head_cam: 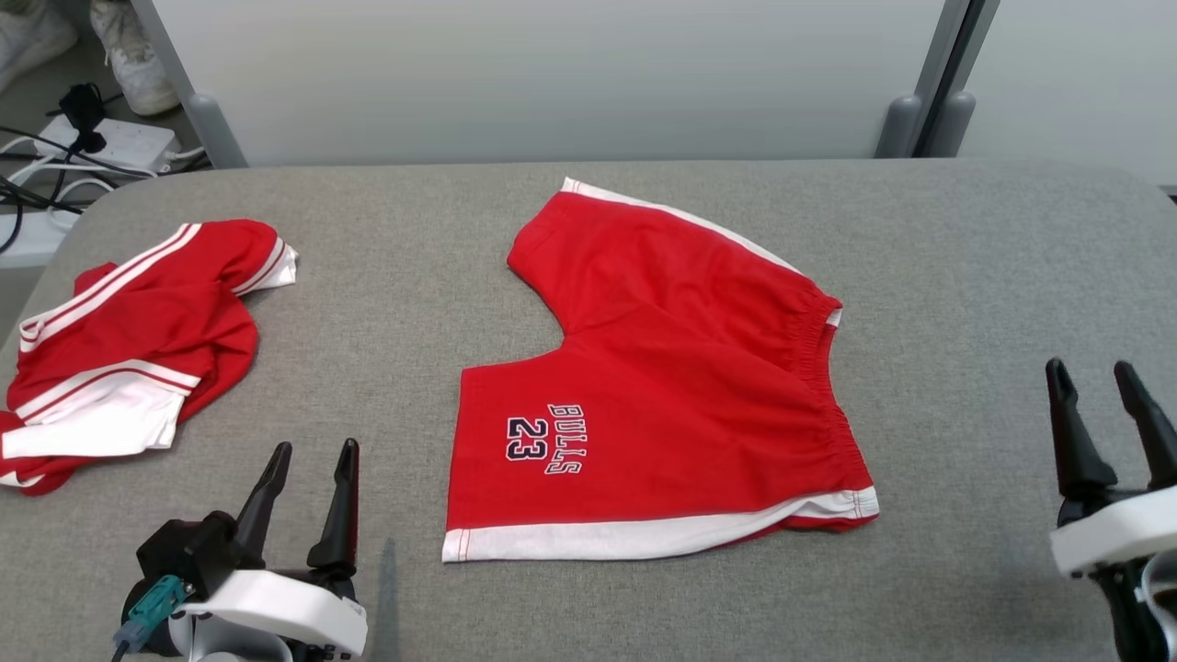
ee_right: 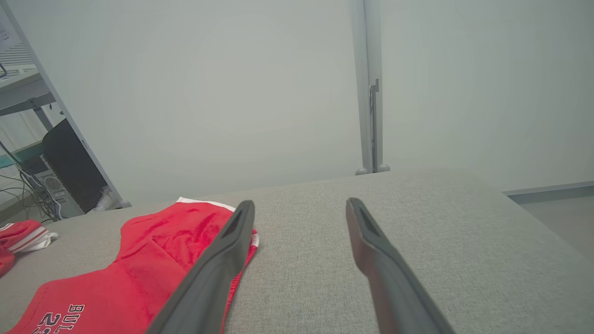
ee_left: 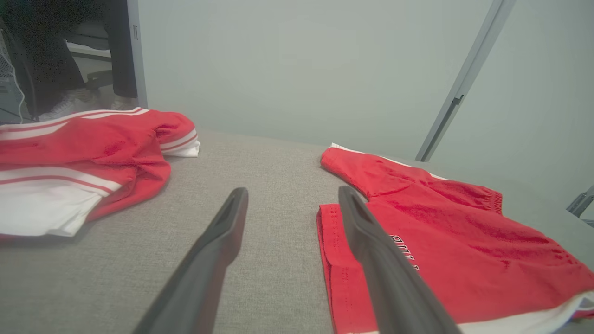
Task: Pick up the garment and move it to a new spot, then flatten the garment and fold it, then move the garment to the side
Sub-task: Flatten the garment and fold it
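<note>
Nearest the robot, the left gripper [head_cam: 315,444] hangs over the worktop [head_cam: 414,276] just to the near left of the red shorts [head_cam: 680,386]. Its jaws stand wide apart and hold nothing. In the left wrist view the left gripper [ee_left: 293,190] points past the left edge of the shorts [ee_left: 455,250], with bare grey cloth between the two dark fingers [ee_left: 218,246].

The right gripper [head_cam: 1090,365] sits well to the right of the shorts, beyond their waistband. Its jaws are also spread wide and empty. In the right wrist view the right gripper [ee_right: 300,202] aims over the bare worktop [ee_right: 417,222], with the shorts [ee_right: 153,250] off to its left.

The shorts lie spread flat near the middle of the worktop, touching neither gripper. The gathered elastic waistband is on their right and the two leg openings are on their left. "BULLS 23" is printed on the nearer leg, and white bands run along the near and far edges.

Well to the left of the shorts, a crumpled red-and-white striped top [head_cam: 138,340] lies at the worktop's left edge.

Behind the shorts a pale partition [head_cam: 552,74] rises past the worktop's far edge. To their far left, on the floor, are a white power strip [head_cam: 106,138] with cables and a pair of white shoes [head_cam: 138,55].
</note>
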`<state>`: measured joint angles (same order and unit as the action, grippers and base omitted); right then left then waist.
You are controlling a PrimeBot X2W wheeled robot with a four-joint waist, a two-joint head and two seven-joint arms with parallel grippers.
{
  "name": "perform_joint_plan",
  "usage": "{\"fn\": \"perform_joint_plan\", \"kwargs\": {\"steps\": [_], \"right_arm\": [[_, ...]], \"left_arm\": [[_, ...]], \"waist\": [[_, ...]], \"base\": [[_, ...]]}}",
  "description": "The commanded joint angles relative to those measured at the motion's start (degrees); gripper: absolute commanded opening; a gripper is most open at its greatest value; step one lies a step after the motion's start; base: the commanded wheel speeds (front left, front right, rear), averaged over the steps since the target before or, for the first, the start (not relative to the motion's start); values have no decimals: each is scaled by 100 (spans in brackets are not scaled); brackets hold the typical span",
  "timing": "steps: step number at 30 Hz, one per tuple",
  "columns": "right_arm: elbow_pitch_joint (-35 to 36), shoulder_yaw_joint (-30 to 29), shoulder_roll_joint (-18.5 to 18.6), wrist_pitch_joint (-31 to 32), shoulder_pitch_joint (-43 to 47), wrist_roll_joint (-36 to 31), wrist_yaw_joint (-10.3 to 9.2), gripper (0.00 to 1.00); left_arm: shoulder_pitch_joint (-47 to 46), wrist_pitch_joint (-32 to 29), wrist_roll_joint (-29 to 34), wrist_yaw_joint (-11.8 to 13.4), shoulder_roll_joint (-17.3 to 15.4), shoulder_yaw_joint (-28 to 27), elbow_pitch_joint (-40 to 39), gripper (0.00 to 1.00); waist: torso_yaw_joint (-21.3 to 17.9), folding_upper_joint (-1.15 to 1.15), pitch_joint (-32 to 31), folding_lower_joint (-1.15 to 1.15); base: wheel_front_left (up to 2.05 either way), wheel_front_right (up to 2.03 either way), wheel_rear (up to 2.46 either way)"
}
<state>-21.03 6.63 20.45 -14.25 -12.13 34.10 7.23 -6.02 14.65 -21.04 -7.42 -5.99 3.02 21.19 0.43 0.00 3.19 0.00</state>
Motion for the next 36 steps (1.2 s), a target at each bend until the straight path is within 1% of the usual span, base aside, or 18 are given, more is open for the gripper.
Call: {"fn": "perform_joint_plan", "kwargs": {"steps": [1, 5, 7, 11, 17, 21, 25, 30, 36], "right_arm": [[160, 39, 69, -74, 69, -72, 25, 100], [381, -160, -213, -74, 390, -472, 25, 100], [464, -195, -287, -74, 511, -660, 25, 100], [555, -292, -474, -74, 713, -789, 25, 100], [667, -434, -605, -74, 973, -1002, 25, 100], [760, -516, -716, -74, 1103, -1148, 25, 100], [836, -507, -783, -74, 1252, -1463, 25, 100], [842, -533, -898, -74, 1380, -1565, 25, 100], [828, -508, -941, -74, 1422, -1679, 25, 100]], "left_arm": [[-86, 35, 74, 1, -84, -250, -161, 100], [67, 35, 405, -3, 94, -530, -238, 100], [139, 35, 560, -4, 157, -601, -279, 100], [287, 35, 837, -5, 238, -722, -274, 100], [447, 35, 1075, 4, 298, -826, -241, 100], [540, 35, 1072, 23, 308, -788, -235, 100], [647, 35, 972, 116, 310, -659, -267, 100], [739, 35, 922, 226, 310, -558, -305, 100], [787, 35, 911, 264, 311, -450, -315, 100]], "waist": [[-1, 0, -45, 0], [1, 0, -158, 0], [5, 0, -199, 0], [12, 0, -255, 0], [41, 0, -320, 0], [44, 0, -359, 0], [42, 0, -404, 0], [62, 0, -426, 0], [94, 0, -418, 0]], "base": [[0, 0, 0], [0, 0, 0], [0, 0, 0], [0, 0, 0], [0, 0, 0], [0, 0, 0], [0, 0, 0], [0, 0, 0], [0, 0, 0]]}}
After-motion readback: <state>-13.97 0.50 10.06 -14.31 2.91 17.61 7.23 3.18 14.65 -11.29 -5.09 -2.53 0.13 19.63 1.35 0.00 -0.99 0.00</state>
